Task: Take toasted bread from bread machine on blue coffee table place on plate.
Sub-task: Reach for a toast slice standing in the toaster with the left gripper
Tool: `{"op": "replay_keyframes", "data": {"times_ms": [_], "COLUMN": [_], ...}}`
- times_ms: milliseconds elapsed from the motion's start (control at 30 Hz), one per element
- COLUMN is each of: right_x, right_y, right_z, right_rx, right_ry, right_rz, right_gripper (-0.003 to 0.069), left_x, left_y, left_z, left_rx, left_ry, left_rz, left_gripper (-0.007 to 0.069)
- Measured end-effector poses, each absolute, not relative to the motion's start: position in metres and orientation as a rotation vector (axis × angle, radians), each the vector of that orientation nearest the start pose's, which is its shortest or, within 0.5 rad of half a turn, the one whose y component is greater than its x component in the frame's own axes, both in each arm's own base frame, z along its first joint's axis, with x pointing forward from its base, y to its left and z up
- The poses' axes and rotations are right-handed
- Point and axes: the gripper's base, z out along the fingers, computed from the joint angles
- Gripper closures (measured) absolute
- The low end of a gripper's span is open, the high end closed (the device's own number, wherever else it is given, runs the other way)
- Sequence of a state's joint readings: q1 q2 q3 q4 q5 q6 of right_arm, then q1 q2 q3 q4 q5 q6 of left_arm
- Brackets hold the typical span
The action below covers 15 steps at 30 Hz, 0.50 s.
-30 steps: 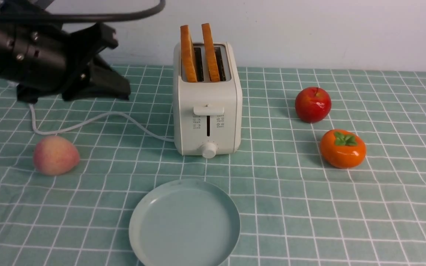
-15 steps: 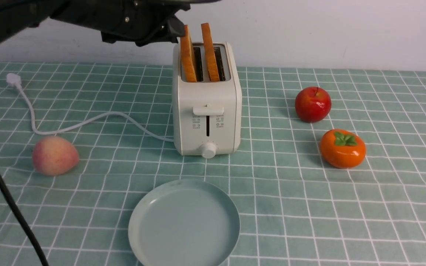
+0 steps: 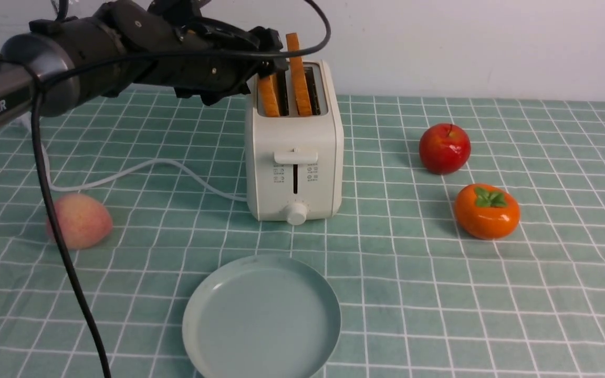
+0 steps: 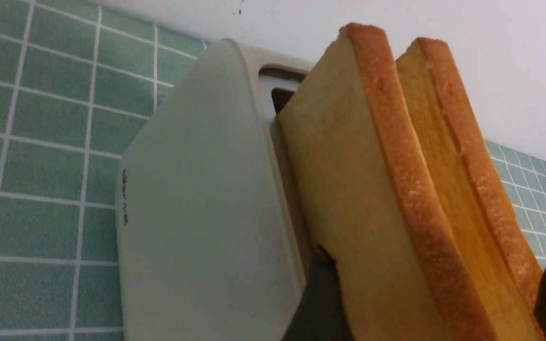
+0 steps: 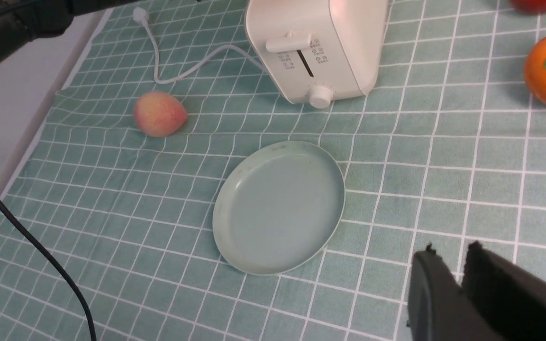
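Nearest on the table (image 3: pixel 418 336), spread with teal-green, white-gridded cloth, lies the round, pale blue-green plate (image 3: pixel 261 320), with no bread on it. The right gripper (image 5: pixel 450 258) shows only at its own wrist camera; whether its jaws are slightly parted or pressed together I cannot tell.

At twelve o'clock from the plate stands the boxy, cream-white two-slot toaster (image 3: pixel 294 142). Both thick, square, golden-tan slices with orange-brown crusts rise from its slots, tops tipped towards eleven o'clock: the left slice (image 3: pixel 269 97) and the right slice (image 3: pixel 300 84). The left gripper (image 4: pixel 441 260) reaches in from nine o'clock, its jaws spread at the bread. Whether they span one slice or both, I cannot tell.

The bread should be light, dry and fairly firm, with a crumb that would dent or shed under a hard squeeze. I would take the left slice by its two broad faces, well above the slot and in from the crust, pinch gently, and draw it out along its lean. A grip on the crust alone could tear or let it swivel.
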<state>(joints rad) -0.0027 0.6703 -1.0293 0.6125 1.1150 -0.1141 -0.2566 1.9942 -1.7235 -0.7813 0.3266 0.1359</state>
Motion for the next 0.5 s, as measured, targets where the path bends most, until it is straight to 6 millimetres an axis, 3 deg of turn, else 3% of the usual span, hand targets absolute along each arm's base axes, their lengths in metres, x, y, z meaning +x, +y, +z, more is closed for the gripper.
{"op": "replay_keyframes", "data": {"times_ms": [100, 133, 167, 200, 233, 333, 433, 467, 500], "right_x": [0.088, 0.088, 0.088, 0.089, 0.089, 0.089, 0.09, 0.09, 0.09], "right_y": [0.046, 0.046, 0.046, 0.046, 0.046, 0.047, 0.049, 0.049, 0.05], "right_z": [0.407, 0.406, 0.405, 0.403, 0.403, 0.404, 0.406, 0.407, 0.408], "right_rx": [-0.1, -0.099, -0.096, -0.092, -0.092, -0.089, -0.08, -0.081, -0.092], "right_ry": [2.149, 2.149, 2.151, 2.156, 2.156, 2.148, 2.12, 2.117, 2.103], "right_rz": [0.692, 0.692, 0.692, 0.693, 0.693, 0.703, 0.744, 0.75, 0.769], "right_gripper": [0.0552, 0.0552, 0.0552, 0.055, 0.0549, 0.0547, 0.0543, 0.0542, 0.0539], "left_x": [0.466, 0.466, 0.466, 0.466, 0.465, 0.461, 0.443, 0.441, 0.427], "left_y": [-0.143, -0.143, -0.143, -0.143, -0.143, -0.143, -0.139, -0.139, -0.135], "left_z": [0.296, 0.296, 0.295, 0.297, 0.298, 0.308, 0.355, 0.359, 0.385], "left_rx": [-0.23, -0.231, -0.234, -0.231, -0.223, -0.196, -0.131, -0.128, -0.098], "left_ry": [2.058, 2.06, 2.06, 2.061, 2.064, 2.056, 1.968, 1.962, 1.918], "left_rz": [-0.77, -0.771, -0.774, -0.776, -0.78, -0.782, -0.779, -0.779, -0.788], "left_gripper": [0.0289, 0.0305, 0.0393, 0.0526, 0.0564, 0.0575, 0.0571, 0.0571, 0.0571]}}
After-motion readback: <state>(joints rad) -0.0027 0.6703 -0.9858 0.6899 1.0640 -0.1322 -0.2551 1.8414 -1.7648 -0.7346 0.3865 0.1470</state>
